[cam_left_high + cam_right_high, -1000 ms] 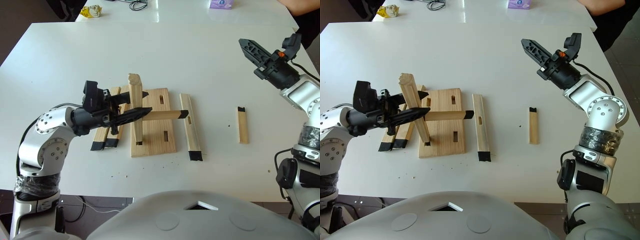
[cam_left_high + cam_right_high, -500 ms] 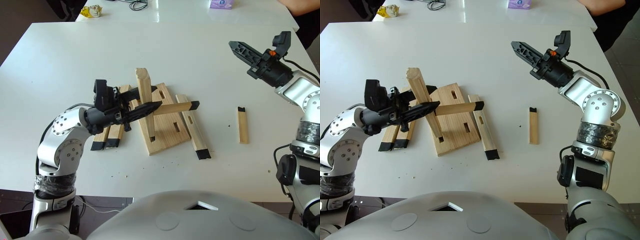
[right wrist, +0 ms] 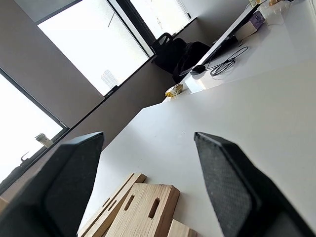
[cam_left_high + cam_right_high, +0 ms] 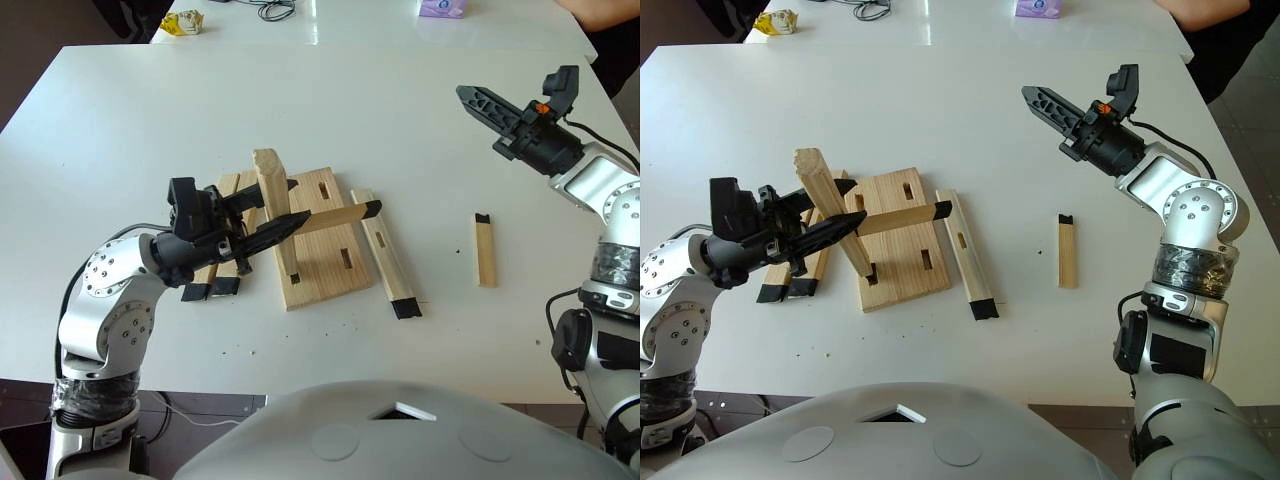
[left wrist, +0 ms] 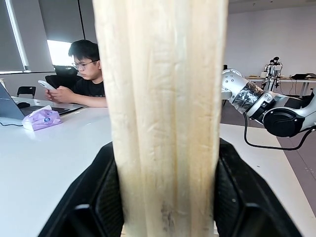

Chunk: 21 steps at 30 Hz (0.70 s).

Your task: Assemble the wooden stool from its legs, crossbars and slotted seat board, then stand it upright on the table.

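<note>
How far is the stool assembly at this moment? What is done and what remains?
Done: one leg stands tilted in the seat board, a crossbar sticking out of it. In hand: the left gripper is shut on that leg; the right gripper hangs open, holding nothing. Left: another leg, a short bar and two pieces beside the board lie loose; no stool stands yet.

Matt wooden leg [image 5: 160, 98], glossy table [image 4: 350, 110]

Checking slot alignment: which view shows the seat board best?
Either eye view: seat board from above, slots visible. Right wrist view catches one corner with two slots, seen low. In left wrist view the gripped leg hides it.
</note>
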Tool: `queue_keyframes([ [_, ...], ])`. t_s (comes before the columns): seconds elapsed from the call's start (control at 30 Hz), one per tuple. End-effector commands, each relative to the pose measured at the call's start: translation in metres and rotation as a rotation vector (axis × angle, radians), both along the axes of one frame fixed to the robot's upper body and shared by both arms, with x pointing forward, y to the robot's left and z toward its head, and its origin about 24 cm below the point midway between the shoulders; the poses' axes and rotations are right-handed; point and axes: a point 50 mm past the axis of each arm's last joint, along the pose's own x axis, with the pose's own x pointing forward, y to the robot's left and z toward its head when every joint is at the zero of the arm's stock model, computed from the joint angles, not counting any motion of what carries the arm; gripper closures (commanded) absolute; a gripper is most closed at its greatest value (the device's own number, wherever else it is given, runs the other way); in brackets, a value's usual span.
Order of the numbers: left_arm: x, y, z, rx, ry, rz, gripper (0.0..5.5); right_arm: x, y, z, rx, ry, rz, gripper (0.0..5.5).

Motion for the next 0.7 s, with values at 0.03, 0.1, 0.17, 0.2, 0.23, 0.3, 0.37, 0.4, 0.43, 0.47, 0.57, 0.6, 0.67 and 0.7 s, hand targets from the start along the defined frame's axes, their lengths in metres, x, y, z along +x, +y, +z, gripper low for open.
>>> queue_keyframes([
  [0.03,-0.002,-0.001,-0.007,0.010,0.013,0.014,3.45,0.007,0.000,0.009,-0.016,-0.016,0.015,2.14],
  [0.1,-0.001,0.000,-0.011,0.004,0.021,0.028,3.45,0.009,0.000,0.010,-0.022,-0.016,0.021,2.14],
  [0.17,-0.001,-0.002,-0.012,-0.001,0.019,0.036,3.45,0.011,0.001,0.011,-0.026,-0.016,0.032,2.14],
  [0.2,-0.001,-0.003,-0.012,-0.004,0.014,0.033,3.45,0.012,0.002,0.011,-0.028,-0.017,0.036,2.14],
  [0.23,-0.002,-0.004,-0.011,-0.008,0.009,0.029,3.45,0.013,0.002,0.012,-0.030,-0.019,0.040,2.14],
  [0.3,-0.002,-0.006,-0.010,-0.012,0.001,0.019,3.45,0.015,0.002,0.013,-0.033,-0.020,0.045,2.14],
  [0.37,-0.002,-0.007,-0.009,-0.011,-0.004,0.010,3.45,0.016,0.002,0.014,-0.035,-0.022,0.049,2.14],
  [0.4,-0.002,-0.007,-0.008,-0.011,-0.006,0.004,3.45,0.017,0.003,0.014,-0.037,-0.022,0.051,2.14],
  [0.43,-0.002,-0.007,-0.007,-0.011,-0.007,0.000,3.45,0.017,0.003,0.014,-0.040,-0.023,0.053,2.14],
  [0.47,-0.002,-0.007,-0.007,-0.011,-0.009,-0.002,3.45,0.018,0.003,0.014,-0.041,-0.023,0.055,2.14],
  [0.57,0.001,-0.003,-0.003,-0.011,-0.019,-0.001,3.45,0.019,0.002,0.016,-0.044,-0.028,0.058,2.14],
  [0.6,0.002,-0.001,0.000,-0.014,-0.026,0.000,3.45,0.019,0.002,0.017,-0.044,-0.030,0.058,2.14],
  [0.67,0.006,0.003,0.007,-0.022,-0.041,0.002,3.45,0.019,0.002,0.016,-0.043,-0.032,0.057,2.14],
  [0.7,0.007,0.005,0.009,-0.026,-0.044,0.001,3.45,0.019,0.002,0.016,-0.043,-0.032,0.056,2.14],
])
